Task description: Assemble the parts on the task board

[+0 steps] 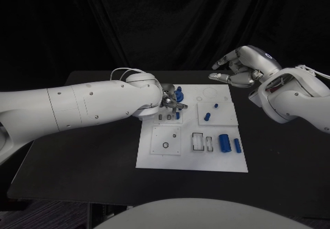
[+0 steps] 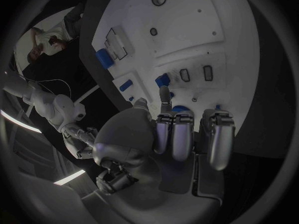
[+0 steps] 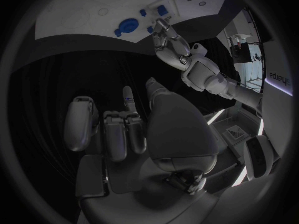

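Note:
The white task board [image 1: 192, 160] lies mid-table. My left hand [image 1: 167, 101] hovers over its far left corner, fingers stretched out, tips beside a round blue part [image 1: 179, 94]. In the left wrist view the left hand [image 2: 181, 134] holds nothing I can see; a blue part [image 2: 163, 79] sits just past its fingertips [image 2: 164, 92]. My right hand [image 1: 241, 69] is raised beyond the board's far right corner, fingers loosely apart and empty. A blue cylinder [image 1: 224, 142] and a slimmer one [image 1: 237, 145] lie near the board's right edge. Small blue pieces [image 1: 208, 115] rest on a raised plate.
The black table [image 1: 82, 162] extends left of and in front of the board. Square and slotted recesses [image 1: 198, 141] and a ring hole [image 1: 166, 144] mark the board's near half. In the right wrist view the board [image 3: 74, 10] and my left hand [image 3: 168, 37] appear beyond my right hand [image 3: 124, 129].

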